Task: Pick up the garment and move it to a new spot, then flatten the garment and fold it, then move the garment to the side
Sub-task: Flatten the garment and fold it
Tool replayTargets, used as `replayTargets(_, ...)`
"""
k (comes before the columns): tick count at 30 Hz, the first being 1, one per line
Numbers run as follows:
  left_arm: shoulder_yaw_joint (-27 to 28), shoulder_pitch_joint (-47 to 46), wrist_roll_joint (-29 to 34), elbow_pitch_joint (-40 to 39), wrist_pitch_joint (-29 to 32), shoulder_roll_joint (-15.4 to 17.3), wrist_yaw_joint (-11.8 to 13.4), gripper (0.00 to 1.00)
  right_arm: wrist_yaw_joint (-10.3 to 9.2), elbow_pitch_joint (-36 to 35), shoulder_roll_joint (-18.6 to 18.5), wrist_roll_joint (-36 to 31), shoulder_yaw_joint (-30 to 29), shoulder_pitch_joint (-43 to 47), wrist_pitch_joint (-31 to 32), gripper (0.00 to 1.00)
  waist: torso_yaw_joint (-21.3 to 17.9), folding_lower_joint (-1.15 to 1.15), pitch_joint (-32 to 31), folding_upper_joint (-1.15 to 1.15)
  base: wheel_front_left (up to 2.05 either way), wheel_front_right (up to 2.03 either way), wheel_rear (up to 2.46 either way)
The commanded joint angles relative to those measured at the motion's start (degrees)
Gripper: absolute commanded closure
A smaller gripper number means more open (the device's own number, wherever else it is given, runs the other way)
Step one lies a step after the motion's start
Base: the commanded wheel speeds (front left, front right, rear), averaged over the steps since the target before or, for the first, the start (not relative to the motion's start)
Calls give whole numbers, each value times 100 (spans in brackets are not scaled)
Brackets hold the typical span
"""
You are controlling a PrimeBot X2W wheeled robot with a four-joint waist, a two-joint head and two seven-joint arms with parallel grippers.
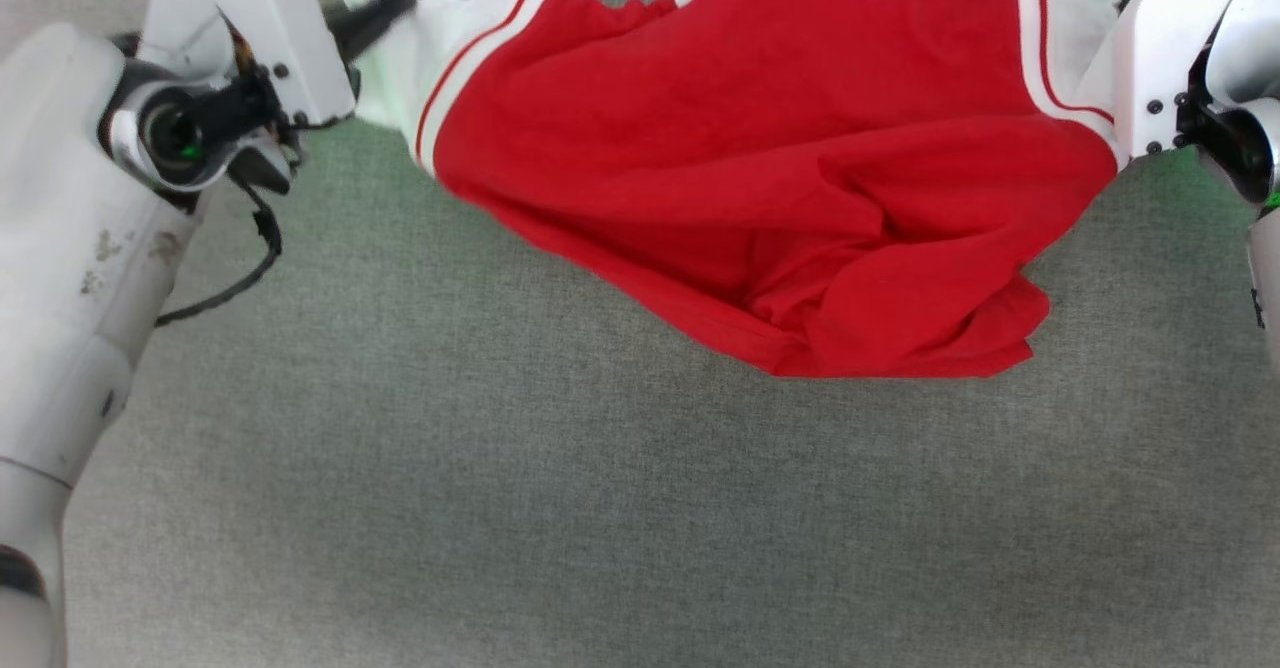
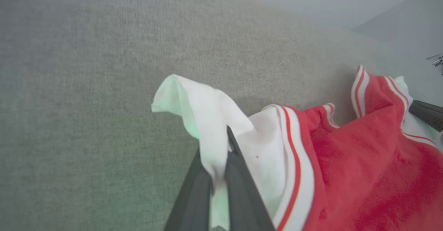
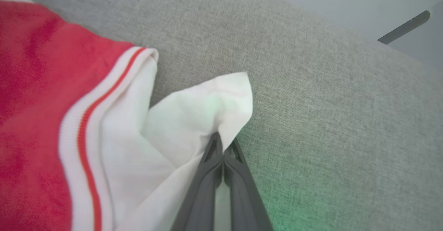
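Step in hand, as judged: the pick-up-and-move, or the start of flattening.

- The garment (image 1: 760, 178), a red jersey-style shirt, hangs stretched between both arms at 12 to 1 o'clock of the head view, over the grey surface (image 1: 500, 508).
- Left pincer (image 1: 385, 10), at 11 o'clock, is closed narrow on the white left sleeve (image 2: 207, 120).
- Right pincer (image 3: 221, 148) is clamped on the white right sleeve (image 3: 207, 110); its arm sits at 2 o'clock of the head view.
- The red body sags in folds toward 4 o'clock. Whether the hem touches the surface cannot be told.

Next move, judged: lower both sleeves evenly and keep them well apart, so the hem lands first and the body lies out flat. Slack would bunch it.
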Motion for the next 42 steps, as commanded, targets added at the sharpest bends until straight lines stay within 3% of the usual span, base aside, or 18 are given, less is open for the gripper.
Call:
replayTargets(1,23,-49,-9,-107,-323,66,-14,100,-7,98,25,25,-148,183,-266,100,-26,0,-187,0,0,0,0)
replayTargets(8,213,-186,-142,-404,-1461,220,-14,100,-7,-6,-14,-61,-785,-79,-1154,100,-63,0,-445,0,0,0,0)
replayTargets(15,420,-653,-46,-425,-2788,221,-14,100,-7,-61,224,-330,-1876,-698,-2104,100,-76,0,-312,0,0,0,0)
replayTargets(24,751,-2206,120,410,-4040,37,-13,100,-8,159,698,-1121,-3137,-2541,-3325,100,-234,0,71,0,0,0,0)
replayTargets(30,1240,-2967,86,471,-4256,-71,-2,100,-8,565,769,-1612,-3794,-3684,-3983,100,-320,0,52,0,0,0,0)
replayTargets(36,1029,-2314,-215,-39,-4193,-69,-2,100,-8,1189,648,-1662,-3563,-3544,-4297,100,-327,0,-51,0,0,0,0)
replayTargets(42,750,-894,-708,-1144,-4038,404,-3,100,-8,1230,401,-1034,-2940,-2509,-4447,100,-394,0,-141,0,0,0,0)
